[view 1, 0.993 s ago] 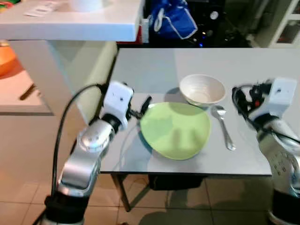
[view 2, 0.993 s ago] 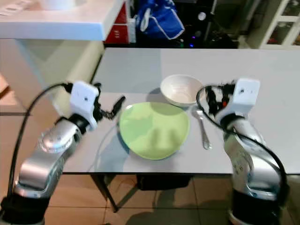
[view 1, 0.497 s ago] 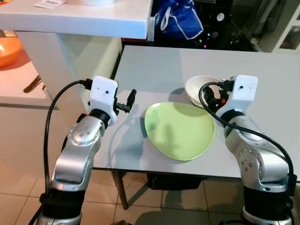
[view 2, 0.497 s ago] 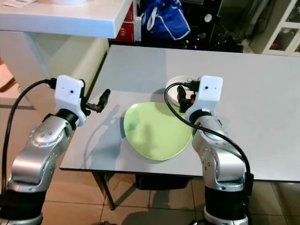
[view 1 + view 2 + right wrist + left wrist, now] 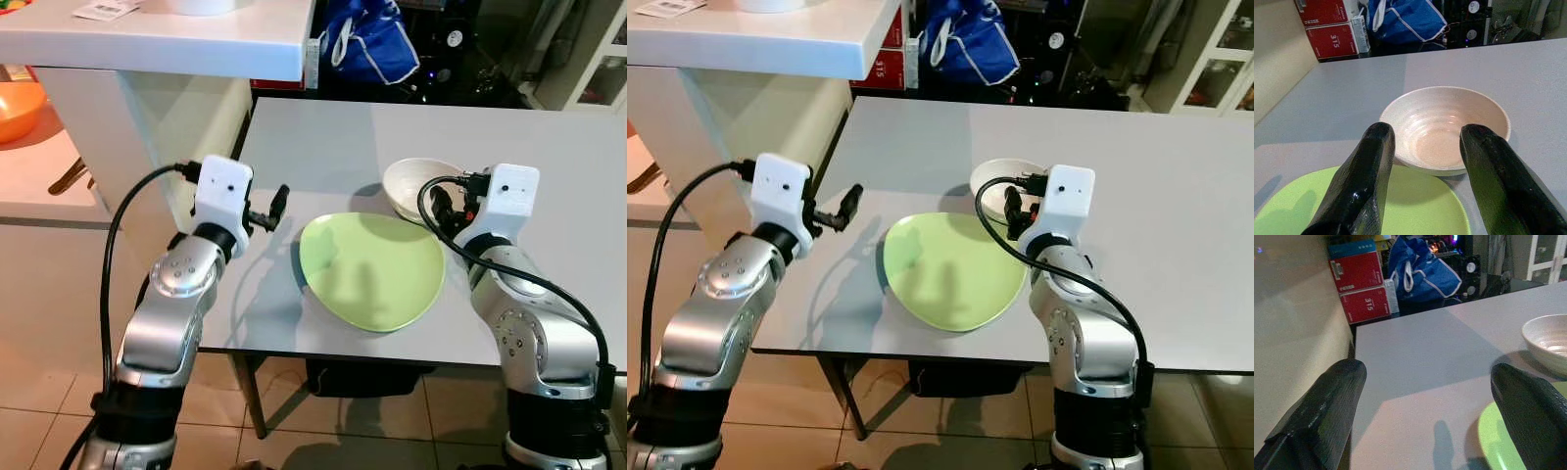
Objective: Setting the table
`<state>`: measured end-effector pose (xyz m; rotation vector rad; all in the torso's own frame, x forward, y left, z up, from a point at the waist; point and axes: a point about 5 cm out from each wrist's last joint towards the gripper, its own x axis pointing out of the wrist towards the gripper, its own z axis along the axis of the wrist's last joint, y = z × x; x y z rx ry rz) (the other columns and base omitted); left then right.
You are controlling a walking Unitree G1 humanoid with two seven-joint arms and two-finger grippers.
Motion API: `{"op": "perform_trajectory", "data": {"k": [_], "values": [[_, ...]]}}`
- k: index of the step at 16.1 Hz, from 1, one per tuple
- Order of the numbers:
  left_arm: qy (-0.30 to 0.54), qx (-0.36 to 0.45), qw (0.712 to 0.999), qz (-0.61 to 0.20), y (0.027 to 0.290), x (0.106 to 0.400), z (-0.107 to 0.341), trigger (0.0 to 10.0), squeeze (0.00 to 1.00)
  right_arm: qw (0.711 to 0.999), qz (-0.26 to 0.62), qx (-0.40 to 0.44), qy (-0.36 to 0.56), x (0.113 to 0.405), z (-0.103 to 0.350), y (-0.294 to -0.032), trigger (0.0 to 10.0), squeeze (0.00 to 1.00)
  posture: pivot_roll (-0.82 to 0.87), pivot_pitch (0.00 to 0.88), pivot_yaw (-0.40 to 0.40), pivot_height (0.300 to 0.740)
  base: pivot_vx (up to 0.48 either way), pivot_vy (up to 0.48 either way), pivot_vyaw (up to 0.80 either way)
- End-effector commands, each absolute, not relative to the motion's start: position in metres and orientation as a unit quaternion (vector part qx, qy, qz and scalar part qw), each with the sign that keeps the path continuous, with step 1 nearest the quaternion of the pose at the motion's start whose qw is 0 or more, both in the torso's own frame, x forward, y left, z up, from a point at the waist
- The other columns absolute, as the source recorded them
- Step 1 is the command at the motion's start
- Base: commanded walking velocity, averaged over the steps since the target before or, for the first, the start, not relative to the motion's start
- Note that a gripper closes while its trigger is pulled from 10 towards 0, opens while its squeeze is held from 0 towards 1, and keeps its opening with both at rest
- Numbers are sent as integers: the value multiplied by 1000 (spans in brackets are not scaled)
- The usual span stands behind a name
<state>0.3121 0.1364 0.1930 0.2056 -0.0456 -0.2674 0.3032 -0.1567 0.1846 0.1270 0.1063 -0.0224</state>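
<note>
A two-armed humanoid robot stands at the near edge of a grey table [image 5: 323, 147] set with a green plate [image 5: 372, 269] and a white bowl [image 5: 416, 186]. The left gripper [image 5: 1430, 396] hovers above the table's left side, its two black fingers spread wide apart with nothing between them; the plate lies just ahead of it and to its right, and the bowl sits farther off on the same side, beyond the plate's far rim. The right gripper [image 5: 1425, 171] is raised at the plate's right edge, its fingers [image 5: 1369, 181] likewise parted and empty, pointing straight at the bowl, which rests directly ahead of it and close to the fingertips, its pale ribbed inside open to the wrist camera. The plate's far right portion lies beneath this gripper, and the bowl stands just beside the plate's rim. Beyond the table's far end, well away from both grippers, a blue bag [image 5: 367, 44] with white trim slumps next to stacked red boxes [image 5: 1359, 281]. A white counter [image 5: 157, 39] runs along the robot's left side, with an orange dish [image 5: 18, 108] on a lower surface below it.
</note>
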Motion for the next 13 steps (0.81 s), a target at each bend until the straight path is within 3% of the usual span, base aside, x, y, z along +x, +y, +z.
{"op": "perform_trajectory", "data": {"k": [1,13], "values": [[-27,111,986,-125,137,316,196,10000,0,997,-23,63,50,303,185,-159,10000,0,-10,0,21,740,0,0,0],[-35,106,983,-146,126,319,195,10000,0,996,-31,63,58,301,179,-161,10000,0,-27,0,32,740,0,0,0]]}}
